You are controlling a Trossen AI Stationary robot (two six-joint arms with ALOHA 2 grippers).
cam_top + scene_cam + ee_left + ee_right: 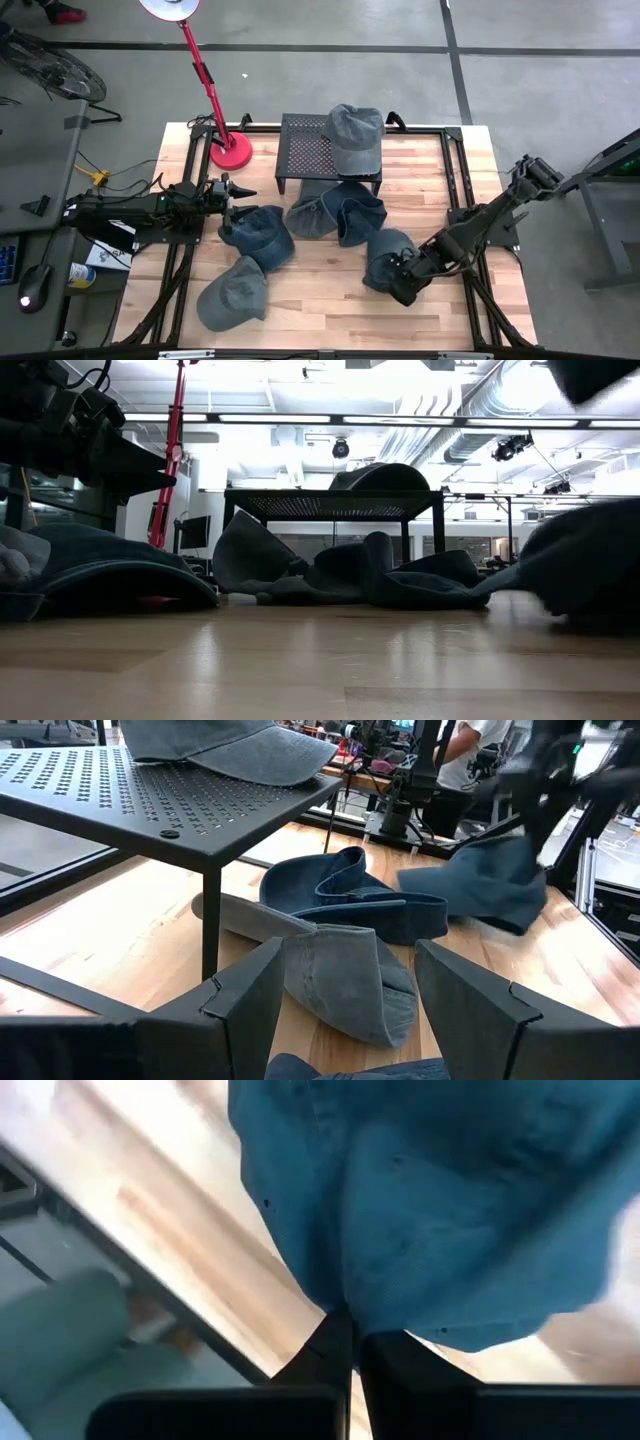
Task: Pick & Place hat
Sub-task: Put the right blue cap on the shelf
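Right pincer (pixel 345 1342) clenched on blue hat's (pixel 440 1210) edge, hat ahead of its fingers | hat (pixel 386 258) lifted off surface (pixel 330 300), well apart from black rack (pixel 310 150) | left pincer (pixel 238 190) released, waiting beside rack | right arm nearer.

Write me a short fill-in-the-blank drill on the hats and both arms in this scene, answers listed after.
1. One grey hat rests on top of the black perforated ____.
2. The right gripper has its jaws ____ on the dark blue hat.
3. The left gripper, at the table's left side, has its jaws ____.
4. The lamp at the table's back corner has a ____ base.

Missing words: stand; shut; open; red
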